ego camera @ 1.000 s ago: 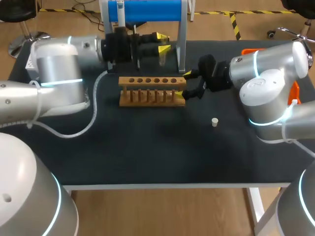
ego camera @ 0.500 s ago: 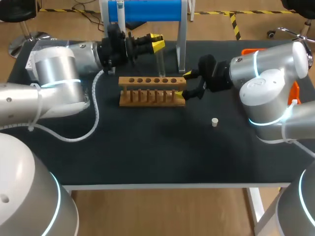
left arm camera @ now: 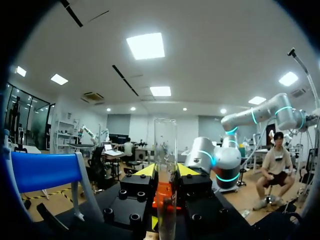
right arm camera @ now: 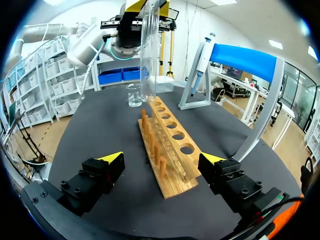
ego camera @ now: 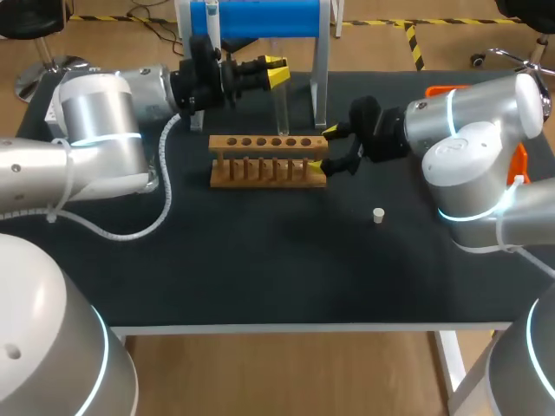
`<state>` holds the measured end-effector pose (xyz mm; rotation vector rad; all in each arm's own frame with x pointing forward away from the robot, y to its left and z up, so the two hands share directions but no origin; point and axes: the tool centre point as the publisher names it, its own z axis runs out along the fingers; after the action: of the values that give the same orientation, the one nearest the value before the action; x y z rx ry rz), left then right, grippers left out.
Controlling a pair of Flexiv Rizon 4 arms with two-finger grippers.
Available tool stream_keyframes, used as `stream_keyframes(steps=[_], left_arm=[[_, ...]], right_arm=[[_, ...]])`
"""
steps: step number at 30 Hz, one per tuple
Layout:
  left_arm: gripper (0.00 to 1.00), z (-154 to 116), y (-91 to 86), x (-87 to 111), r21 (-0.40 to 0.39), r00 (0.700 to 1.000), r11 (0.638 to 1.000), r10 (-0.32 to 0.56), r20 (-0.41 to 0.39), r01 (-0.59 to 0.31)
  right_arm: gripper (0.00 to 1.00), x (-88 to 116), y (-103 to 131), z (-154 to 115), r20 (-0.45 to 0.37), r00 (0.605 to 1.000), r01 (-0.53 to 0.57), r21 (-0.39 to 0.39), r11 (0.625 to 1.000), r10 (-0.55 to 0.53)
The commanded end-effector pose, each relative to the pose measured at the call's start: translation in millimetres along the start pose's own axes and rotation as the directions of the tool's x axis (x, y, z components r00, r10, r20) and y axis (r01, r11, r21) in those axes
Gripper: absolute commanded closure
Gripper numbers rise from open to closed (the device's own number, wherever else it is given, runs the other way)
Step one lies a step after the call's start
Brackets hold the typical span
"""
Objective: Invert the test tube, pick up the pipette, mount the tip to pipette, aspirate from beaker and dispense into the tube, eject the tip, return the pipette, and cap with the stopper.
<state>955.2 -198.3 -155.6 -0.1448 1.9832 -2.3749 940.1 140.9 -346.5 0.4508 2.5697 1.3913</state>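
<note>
My left gripper (ego camera: 276,73) is shut on a clear glass test tube (ego camera: 282,108), which hangs upright over the far side of the wooden rack (ego camera: 269,160). In the left wrist view the tube (left arm camera: 165,145) stands between the yellow fingertips (left arm camera: 146,170). From the right wrist view the tube (right arm camera: 149,50) hangs above the rack's far end (right arm camera: 170,132), beside a small beaker (right arm camera: 134,95). My right gripper (right arm camera: 162,161) is open, low at the rack's near end, and shows at the rack's right end (ego camera: 332,147) in the head view. A white pipette (right arm camera: 200,60) hangs on its stand (ego camera: 260,16). The white stopper (ego camera: 378,214) lies on the mat.
The blue-topped pipette stand's metal legs (ego camera: 319,87) rise just behind the rack and close to the tube. An orange object (ego camera: 520,165) sits at the table's right edge, mostly behind my right arm. Bare black mat (ego camera: 260,260) stretches in front of the rack.
My left wrist has turned and its gripper has drawn slightly to the left, bringing the held tube upright. My right arm and the stopper have stayed put.
</note>
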Motion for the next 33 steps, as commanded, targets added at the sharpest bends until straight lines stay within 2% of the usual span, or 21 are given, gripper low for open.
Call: stream_keyframes(steps=[1, 6, 15, 25, 33], left_arm=[[1.0, -2.3, 0.5, -9.0, -0.001, 1.0, 1.0, -0.016, -0.013, 0.016], [1.0, -3.1, 1.2, -21.3, -0.033, 0.998, 0.998, -0.047, -0.031, 0.046], [1.0, -4.2, 6.2, -37.0, -0.05, 0.998, 0.998, -0.051, -0.036, 0.049], [1.0, -8.8, 17.4, -40.9, -0.064, 0.998, 0.998, -0.018, 0.056, 0.022], [1.0, -8.9, 20.9, -39.0, -0.086, 0.99, 0.996, 0.046, 0.136, -0.035]], right_arm=[[0.0, 0.0, -0.1, -0.6, -0.001, 1.0, 0.0, 0.001, 1.0, 0.0], [0.0, 0.0, -0.1, -0.6, -0.001, 1.0, 0.0, 0.001, 1.0, 0.0], [0.0, 0.0, -0.1, -0.6, -0.001, 1.0, 0.0, 0.001, 1.0, 0.0], [0.0, 0.0, -0.1, -0.6, -0.001, 1.0, 0.0, 0.001, 1.0, 0.0], [0.0, 0.0, -0.1, -0.6, -0.001, 1.0, 0.0, 0.001, 1.0, 0.0]])
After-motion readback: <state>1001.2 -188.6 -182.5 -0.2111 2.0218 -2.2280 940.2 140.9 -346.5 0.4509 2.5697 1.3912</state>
